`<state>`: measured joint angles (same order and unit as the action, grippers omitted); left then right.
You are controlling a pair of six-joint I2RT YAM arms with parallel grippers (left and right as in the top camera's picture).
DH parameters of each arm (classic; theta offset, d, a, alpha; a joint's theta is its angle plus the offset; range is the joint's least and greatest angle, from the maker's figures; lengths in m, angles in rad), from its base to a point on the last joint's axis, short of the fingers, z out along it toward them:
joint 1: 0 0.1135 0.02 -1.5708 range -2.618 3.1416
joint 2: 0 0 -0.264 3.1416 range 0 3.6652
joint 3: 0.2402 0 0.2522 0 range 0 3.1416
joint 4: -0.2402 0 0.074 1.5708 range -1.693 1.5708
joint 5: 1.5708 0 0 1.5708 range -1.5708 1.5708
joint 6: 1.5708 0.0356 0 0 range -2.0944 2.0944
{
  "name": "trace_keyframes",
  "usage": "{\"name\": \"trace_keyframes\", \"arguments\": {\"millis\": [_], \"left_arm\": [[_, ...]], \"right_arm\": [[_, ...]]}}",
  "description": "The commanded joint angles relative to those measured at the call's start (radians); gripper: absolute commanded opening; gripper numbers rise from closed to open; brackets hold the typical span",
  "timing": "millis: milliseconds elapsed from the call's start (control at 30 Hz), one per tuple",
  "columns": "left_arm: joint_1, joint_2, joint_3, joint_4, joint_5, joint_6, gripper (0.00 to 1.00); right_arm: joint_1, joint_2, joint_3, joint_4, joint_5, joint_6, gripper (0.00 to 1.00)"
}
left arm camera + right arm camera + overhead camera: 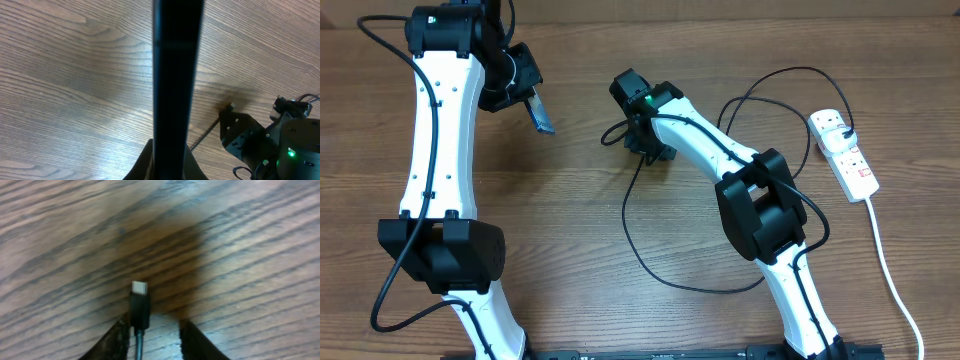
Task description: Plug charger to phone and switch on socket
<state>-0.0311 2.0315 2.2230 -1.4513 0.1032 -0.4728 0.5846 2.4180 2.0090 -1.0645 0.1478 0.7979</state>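
Observation:
My left gripper (528, 98) is shut on the phone (541, 113) and holds it tilted above the table at the back left. In the left wrist view the phone (177, 75) shows edge-on as a dark bar between the fingers (172, 162). My right gripper (620, 132) is at the table's middle back. In the right wrist view its fingers (152, 337) stand apart, and the charger's connector tip (139, 302) sits between them against the left finger. The charger's black cable (640, 250) loops over the table to the white socket (847, 158) at the right.
The socket's thick white cord (892, 275) runs down the right side to the front edge. The right arm's wrist (270, 142) shows at the lower right of the left wrist view. Both arm bases stand at the front.

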Motion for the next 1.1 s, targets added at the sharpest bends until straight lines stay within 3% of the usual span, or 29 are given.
{"name": "trace_keyframes", "arguments": {"millis": [0, 133, 533, 667, 1067], "left_arm": [[-0.004, -0.003, 0.011, 0.003, -0.006, -0.014, 0.04], [-0.004, -0.003, 0.011, 0.003, -0.006, -0.014, 0.04], [-0.004, -0.003, 0.011, 0.003, -0.006, -0.014, 0.04], [-0.004, -0.003, 0.011, 0.004, -0.006, -0.014, 0.04], [-0.004, -0.003, 0.011, 0.005, -0.006, -0.014, 0.04]], "right_arm": [[-0.005, 0.05, 0.004, -0.003, -0.028, 0.01, 0.24], [-0.005, 0.05, 0.004, -0.008, -0.065, 0.01, 0.16], [-0.006, 0.049, 0.004, -0.037, -0.121, 0.01, 0.15], [-0.006, 0.05, 0.004, -0.049, -0.125, 0.01, 0.04], [-0.024, 0.049, 0.005, -0.075, -0.129, 0.009, 0.04]]}}
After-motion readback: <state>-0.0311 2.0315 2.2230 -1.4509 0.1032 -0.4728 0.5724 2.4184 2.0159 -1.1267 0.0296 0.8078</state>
